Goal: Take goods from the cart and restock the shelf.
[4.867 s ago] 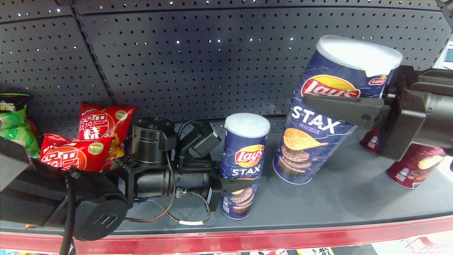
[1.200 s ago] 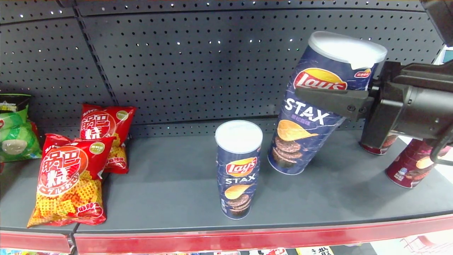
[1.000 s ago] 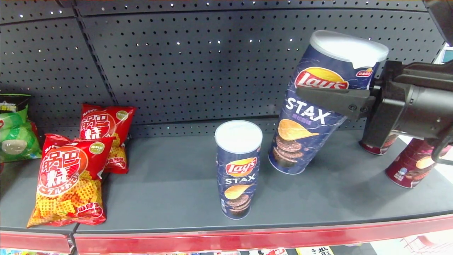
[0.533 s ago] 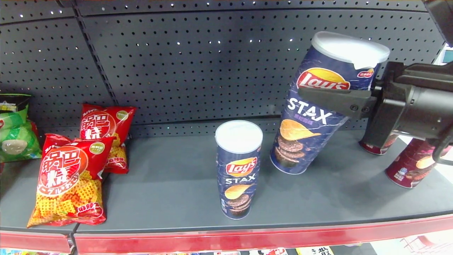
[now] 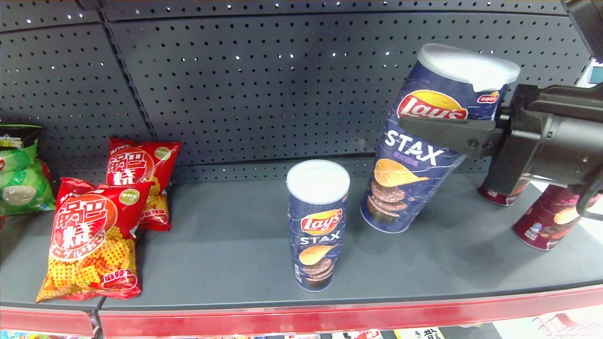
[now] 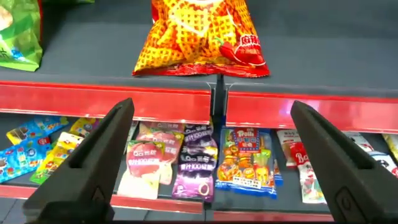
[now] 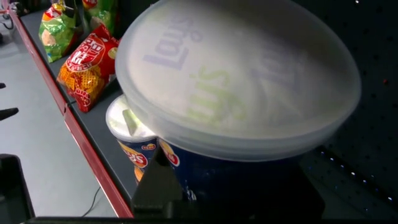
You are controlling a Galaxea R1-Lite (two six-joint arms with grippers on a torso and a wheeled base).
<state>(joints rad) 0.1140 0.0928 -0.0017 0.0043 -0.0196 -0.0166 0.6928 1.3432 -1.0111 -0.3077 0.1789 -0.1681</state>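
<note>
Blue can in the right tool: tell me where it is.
Head view, right side: the tilted blue can hangs in the right tool over the shelf, behind and right of the standing blue can, left of the red cans.

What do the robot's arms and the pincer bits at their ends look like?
Both are matte dark grey. The left end effector has two long, flat, tapering fingers, one bearing a small round mark. The right end effector shows a wedge-shaped finger fixed with two screws to a blocky wrist housing, with a black cable looped below it.
</note>
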